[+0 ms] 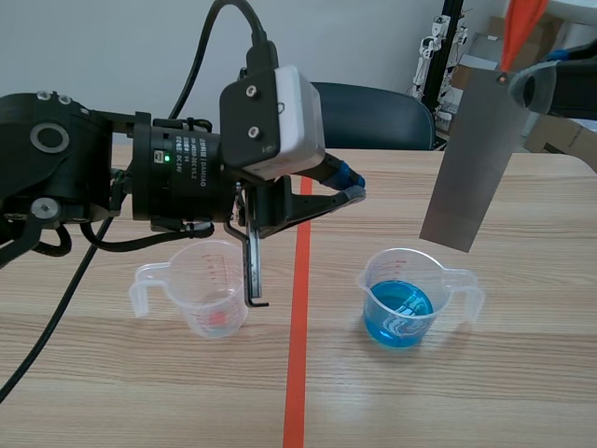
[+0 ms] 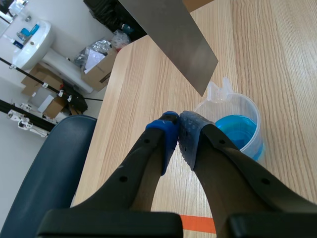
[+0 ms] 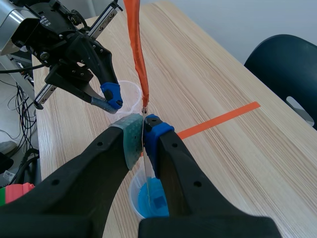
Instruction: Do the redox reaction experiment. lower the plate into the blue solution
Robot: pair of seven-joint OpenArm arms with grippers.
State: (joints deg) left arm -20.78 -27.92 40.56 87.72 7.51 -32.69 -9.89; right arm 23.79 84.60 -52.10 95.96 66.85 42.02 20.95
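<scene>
The plate (image 1: 471, 159) is held tilted above the cup of blue solution (image 1: 403, 303), clamped at its top edge between the fingers of the right gripper (image 3: 143, 130). The fingers of the left gripper (image 2: 178, 126) are pressed together on nothing. If the plate is lowered off-centre, the cup could be struck at its rim and tipped.

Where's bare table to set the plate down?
Free: the near strip of table in front of the empty cup and the blue-solution cup, both sides of the tape line. Crowded: between the cups, where the left gripper hangs, and above the blue-solution cup, under the plate in the right gripper.
</scene>
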